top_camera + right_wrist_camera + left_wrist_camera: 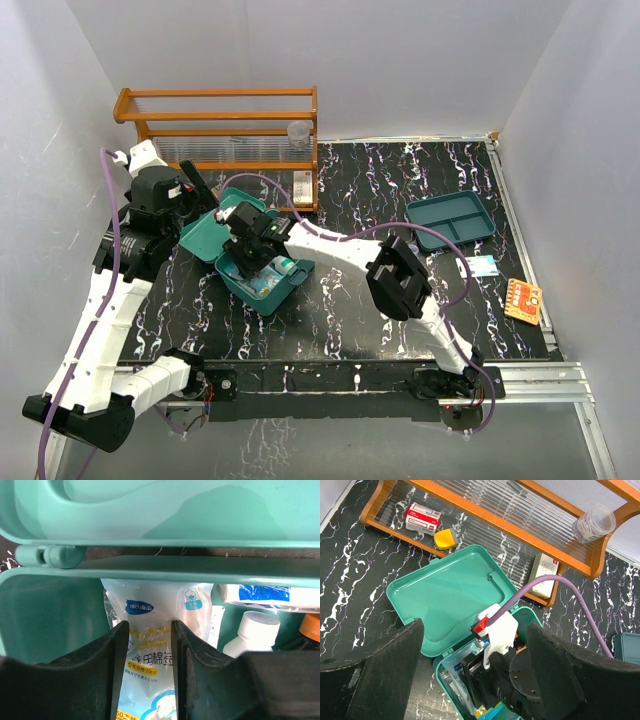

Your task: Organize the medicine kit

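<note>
The teal medicine kit (292, 284) lies open left of centre, its lid (205, 236) folded back. My right gripper (250, 262) reaches down into the box. In the right wrist view its fingers (117, 650) stand a little apart over a flat clear bag of cotton swabs (150, 610) that is wider than the gap. A white bottle (252, 630), an orange cap (311, 625) and a blue-white packet (265, 594) lie beside the bag. My left gripper (195, 195) hangs wide open and empty above the lid (450, 592).
A wooden rack (225, 110) stands behind the kit with a clear cup (594, 522), a red-white can (422, 517), a yellow item (445, 539) and a pale box (543, 570). A flat teal divided tray (452, 220), a small packet (483, 265) and an orange notebook (523, 299) lie at right.
</note>
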`<action>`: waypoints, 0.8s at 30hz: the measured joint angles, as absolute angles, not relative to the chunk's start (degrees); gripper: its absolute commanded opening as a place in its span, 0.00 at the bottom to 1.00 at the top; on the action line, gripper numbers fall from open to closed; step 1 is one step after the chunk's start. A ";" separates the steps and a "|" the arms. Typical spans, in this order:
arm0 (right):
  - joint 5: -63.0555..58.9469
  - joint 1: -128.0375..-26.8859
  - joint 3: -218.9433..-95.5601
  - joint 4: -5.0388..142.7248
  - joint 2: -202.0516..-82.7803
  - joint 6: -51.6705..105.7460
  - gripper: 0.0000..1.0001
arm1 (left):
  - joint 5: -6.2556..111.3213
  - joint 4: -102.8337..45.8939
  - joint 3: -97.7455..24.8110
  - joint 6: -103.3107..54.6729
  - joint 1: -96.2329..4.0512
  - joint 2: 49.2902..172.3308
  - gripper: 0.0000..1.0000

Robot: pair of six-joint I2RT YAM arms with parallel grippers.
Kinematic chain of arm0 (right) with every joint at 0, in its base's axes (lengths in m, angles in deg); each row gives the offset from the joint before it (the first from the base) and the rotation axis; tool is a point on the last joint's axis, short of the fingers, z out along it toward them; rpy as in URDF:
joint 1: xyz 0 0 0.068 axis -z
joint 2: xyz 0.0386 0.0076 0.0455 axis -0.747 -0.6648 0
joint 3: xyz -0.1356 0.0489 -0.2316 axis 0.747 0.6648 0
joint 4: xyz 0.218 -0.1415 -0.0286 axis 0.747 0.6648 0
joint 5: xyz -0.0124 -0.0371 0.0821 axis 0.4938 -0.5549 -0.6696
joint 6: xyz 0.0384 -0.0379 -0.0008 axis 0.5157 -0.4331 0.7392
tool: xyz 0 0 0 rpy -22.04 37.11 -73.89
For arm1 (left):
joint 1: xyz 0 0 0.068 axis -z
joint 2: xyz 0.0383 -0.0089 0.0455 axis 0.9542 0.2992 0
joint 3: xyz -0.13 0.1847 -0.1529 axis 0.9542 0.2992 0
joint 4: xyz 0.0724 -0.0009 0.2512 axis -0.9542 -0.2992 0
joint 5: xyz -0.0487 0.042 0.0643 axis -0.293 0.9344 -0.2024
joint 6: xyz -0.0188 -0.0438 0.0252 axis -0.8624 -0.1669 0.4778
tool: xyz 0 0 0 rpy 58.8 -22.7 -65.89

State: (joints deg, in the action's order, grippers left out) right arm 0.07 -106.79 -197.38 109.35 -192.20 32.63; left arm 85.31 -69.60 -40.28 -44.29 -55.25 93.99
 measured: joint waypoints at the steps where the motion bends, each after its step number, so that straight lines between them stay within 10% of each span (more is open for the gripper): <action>1: 0.07 -106.75 -197.38 109.37 -191.99 32.71 0.41 | 85.33 -69.60 -40.28 -44.22 -55.25 93.99 0.82; 24: -4.06 -104.89 -187.61 112.19 -180.03 31.73 0.28 | 85.39 -69.40 -40.28 -43.39 -55.25 93.75 0.83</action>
